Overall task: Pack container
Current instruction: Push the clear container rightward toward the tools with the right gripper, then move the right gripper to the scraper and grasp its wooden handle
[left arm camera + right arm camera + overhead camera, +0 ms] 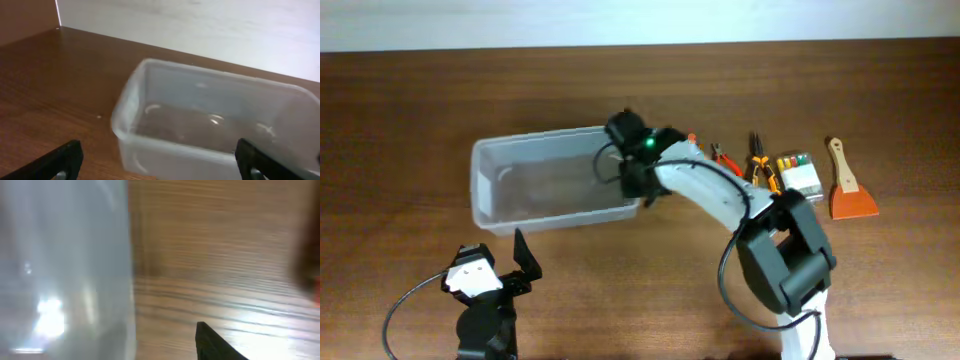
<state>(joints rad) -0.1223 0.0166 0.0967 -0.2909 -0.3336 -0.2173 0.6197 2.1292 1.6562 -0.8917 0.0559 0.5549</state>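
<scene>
While the container [535,185] was set on the surface [400,120], the left end effector [157,150] was held wide open, empty, near it; at its short end the right end effector [632,165] was placed, partly open.

The clear plastic container [65,270] filled the left of the frame. Its see-through wall was blurred and caught bright glints of light low down. Beside the container's wall stretched the brown, wood-grained bench [215,255], with a pale sheen across its boards. One dark, pointed tip of the fingers [212,342] rose from the lower edge, just clear of the container. Farthest from the container, a dark reddish smear [306,260] was too blurred to identify.
</scene>
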